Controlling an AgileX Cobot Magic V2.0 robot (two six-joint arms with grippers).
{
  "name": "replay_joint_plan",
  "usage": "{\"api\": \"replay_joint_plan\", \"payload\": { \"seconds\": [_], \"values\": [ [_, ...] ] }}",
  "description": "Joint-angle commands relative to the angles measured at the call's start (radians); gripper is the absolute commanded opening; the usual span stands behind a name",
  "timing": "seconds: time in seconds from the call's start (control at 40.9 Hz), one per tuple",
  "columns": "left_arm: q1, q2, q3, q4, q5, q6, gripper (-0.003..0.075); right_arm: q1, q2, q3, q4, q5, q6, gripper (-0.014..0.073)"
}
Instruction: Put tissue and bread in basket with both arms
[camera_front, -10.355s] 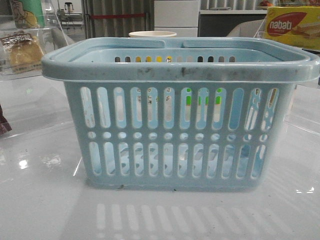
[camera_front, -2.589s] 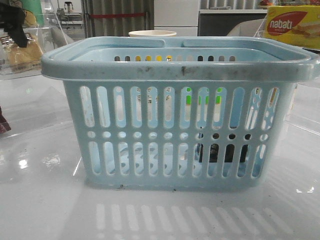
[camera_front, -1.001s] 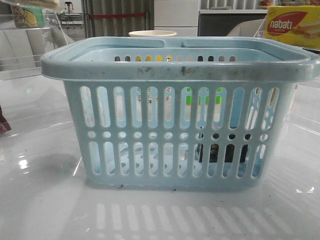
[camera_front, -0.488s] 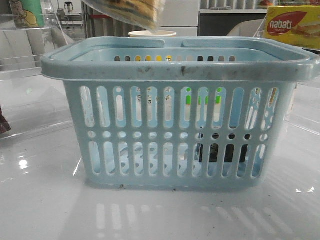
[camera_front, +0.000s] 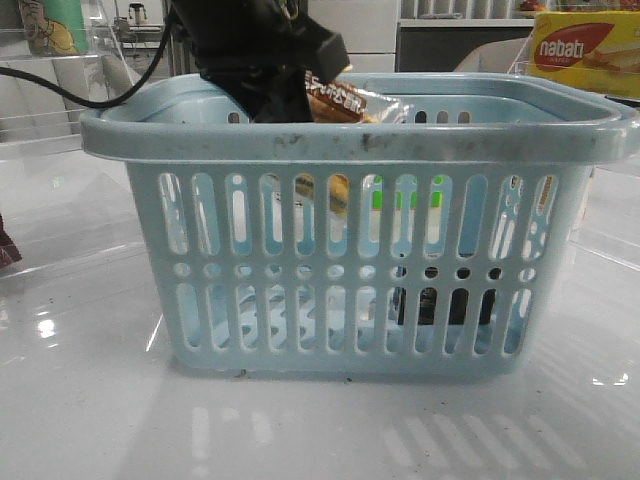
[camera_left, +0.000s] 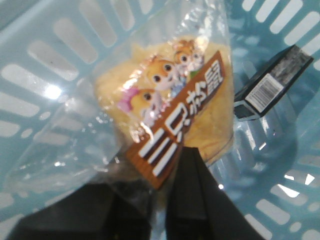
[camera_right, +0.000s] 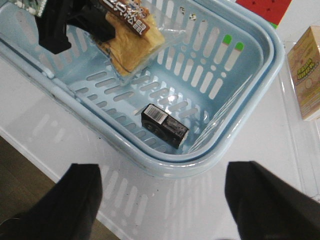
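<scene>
The left gripper's dark fingers are clenched on the lower edge of the bread, pinching its clear wrapper and the brown label strip with white characters. In the left wrist view the golden bread hangs from that grip inside the basket, cartoon figures printed on the wrapper above the label. In the front view the left gripper reaches down over the basket's far rim, and the bread shows just above the near rim, with more of its golden colour visible through the upper slots. It is held off the basket floor, over the left half as the robot faces.

The tissue, a small black pack with a barcode label on one end, lies flat on the basket floor near the right end wall, well apart from the bread. The left wrist view shows it beside the bread, lower down, and the front view shows it as a dark shape behind the lower right slots.

The right gripper hangs outside the basket, over the white surface, its two dark fingers spread wide apart and holding nothing.

Around the basket, a yellow and red nabati box stands at the back right, and a pale yellow carton rests on the surface just beyond the basket's end.
</scene>
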Motion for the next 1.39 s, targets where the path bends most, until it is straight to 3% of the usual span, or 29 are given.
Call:
{"api": "replay_joint_plan", "payload": {
  "seconds": [0.0,0.122,0.195,0.562,0.879,1.368],
  "values": [
    [-0.006,-0.050,-0.033,-0.015,-0.048,0.001,0.0211,-0.001,-0.006,-0.029,-0.001,-0.074,-0.006,0.0611],
    [-0.006,-0.050,-0.033,-0.035,-0.043,0.001,0.0414,-0.001,-0.006,-0.029,-0.001,-0.074,-0.006,0.0611],
    [-0.006,-0.051,-0.033,-0.044,-0.041,0.001,0.0463,-0.001,-0.006,-0.029,-0.001,-0.074,-0.006,0.0611],
    [-0.006,-0.267,0.000,-0.055,-0.007,0.001,0.0388,-0.001,-0.006,-0.029,-0.001,-0.074,-0.006,0.0611],
    [-0.006,-0.666,0.293,-0.090,-0.110,0.001,0.0358,-0.001,-0.006,-0.029,-0.001,-0.074,-0.006,0.0611],
    [-0.006,-1.147,0.686,-0.133,-0.111,0.001,0.0358,-0.001,-0.006,-0.029,0.000,-0.072,-0.006,0.0611]
  ]
}}
